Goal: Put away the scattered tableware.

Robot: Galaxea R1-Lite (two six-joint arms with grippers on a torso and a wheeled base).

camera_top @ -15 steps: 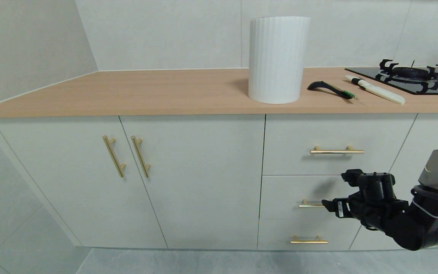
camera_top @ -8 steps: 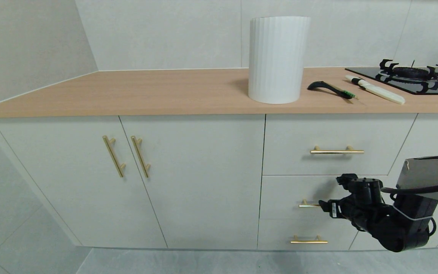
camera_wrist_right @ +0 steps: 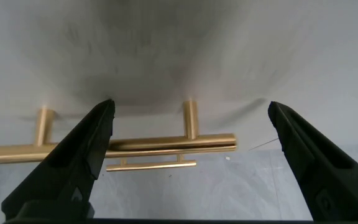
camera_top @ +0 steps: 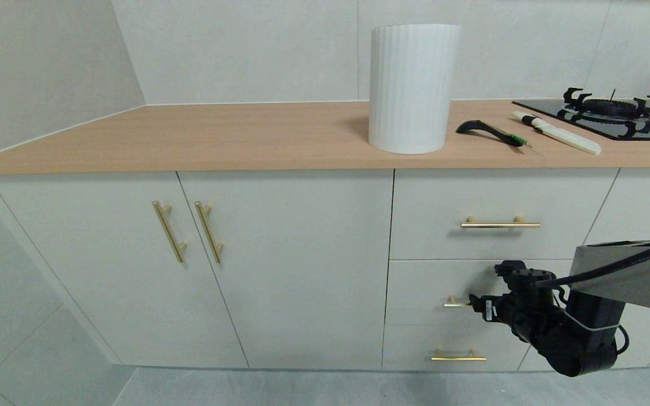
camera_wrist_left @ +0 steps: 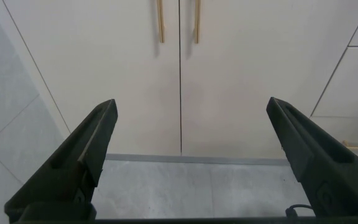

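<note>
On the wooden counter (camera_top: 218,135) lie a black scoop with a green handle (camera_top: 491,132) and a white knife (camera_top: 556,133), both to the right of a tall white ribbed container (camera_top: 412,87). Below the counter, my right gripper (camera_top: 474,303) sits at the gold handle of the middle drawer (camera_top: 455,304). In the right wrist view this gripper (camera_wrist_right: 191,107) is open, with the gold bar (camera_wrist_right: 123,147) just ahead of its fingers and nothing held. My left gripper (camera_wrist_left: 191,106) is open and empty, facing the double cupboard doors (camera_wrist_left: 180,68) low near the floor.
A black gas hob (camera_top: 613,115) fills the counter's right end. The drawer stack has a top handle (camera_top: 500,224) and a bottom handle (camera_top: 457,356). Two vertical gold handles (camera_top: 189,231) mark the cupboard doors on the left. Grey tiled floor (camera_top: 246,389) runs below.
My right arm has shifted left and slightly down, bringing the open gripper up to the middle drawer's handle. The things on the counter have not moved.
</note>
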